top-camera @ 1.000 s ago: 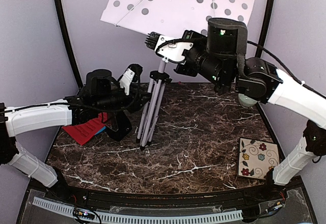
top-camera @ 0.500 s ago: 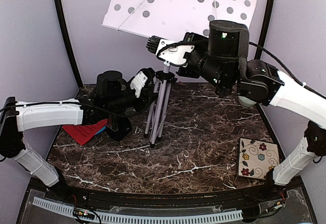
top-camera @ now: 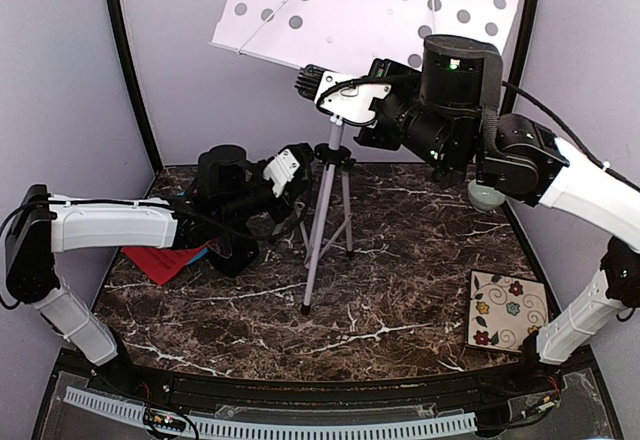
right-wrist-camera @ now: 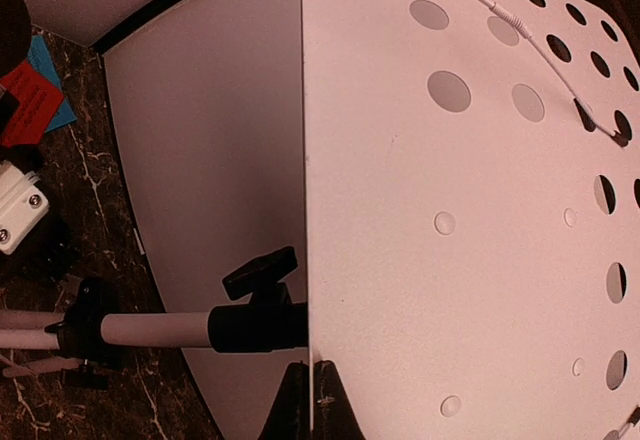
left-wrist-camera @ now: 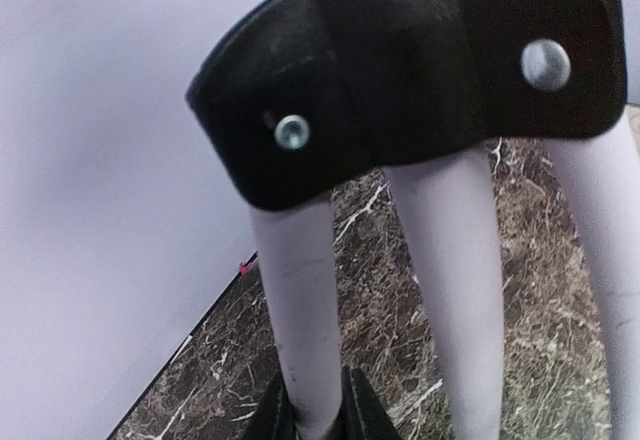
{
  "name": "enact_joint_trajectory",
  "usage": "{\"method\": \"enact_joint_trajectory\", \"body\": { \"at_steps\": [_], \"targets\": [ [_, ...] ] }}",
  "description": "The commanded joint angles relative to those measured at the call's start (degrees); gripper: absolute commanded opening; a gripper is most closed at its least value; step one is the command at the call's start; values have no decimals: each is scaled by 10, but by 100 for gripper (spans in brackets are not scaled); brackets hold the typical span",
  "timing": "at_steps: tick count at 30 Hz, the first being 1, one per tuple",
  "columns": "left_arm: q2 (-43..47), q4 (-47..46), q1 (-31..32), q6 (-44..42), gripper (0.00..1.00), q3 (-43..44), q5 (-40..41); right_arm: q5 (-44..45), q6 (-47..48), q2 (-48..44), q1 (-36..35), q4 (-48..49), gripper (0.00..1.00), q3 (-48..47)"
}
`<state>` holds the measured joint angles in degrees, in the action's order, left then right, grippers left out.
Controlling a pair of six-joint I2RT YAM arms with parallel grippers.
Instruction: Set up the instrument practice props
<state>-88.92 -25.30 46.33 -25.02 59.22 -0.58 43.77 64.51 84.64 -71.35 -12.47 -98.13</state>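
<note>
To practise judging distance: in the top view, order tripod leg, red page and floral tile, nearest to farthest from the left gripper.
1. tripod leg, centre, at the left gripper.
2. red page, table's left side.
3. floral tile, near right corner.

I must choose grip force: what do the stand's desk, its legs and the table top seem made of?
Desk: thin painted sheet metal, probably; matte white, punched holes. Legs: smooth pale tubes, metal or plastic. Table top: dark marble look, possibly laminate.

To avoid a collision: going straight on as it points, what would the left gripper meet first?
The left gripper has a white tripod leg between its fingers, so that first; farther on, probably the black hub.
</note>
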Motion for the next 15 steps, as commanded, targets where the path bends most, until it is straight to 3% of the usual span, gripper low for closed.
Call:
{"method": "enact_joint_trajectory", "body": {
  "at_steps": [1, 5, 15],
  "targets": [
    [-14, -30, 8, -105, 8, -32, 9, -35, -12, -58, -8, 190, 0, -64],
    [-31, -88, 8, -123, 2, -49, 31, -48, -11, -57, -8, 183, 0, -69],
    [-118, -198, 8, -42, 0, -43, 44, -57, -12, -23, -8, 172, 0, -72]
  ]
}}
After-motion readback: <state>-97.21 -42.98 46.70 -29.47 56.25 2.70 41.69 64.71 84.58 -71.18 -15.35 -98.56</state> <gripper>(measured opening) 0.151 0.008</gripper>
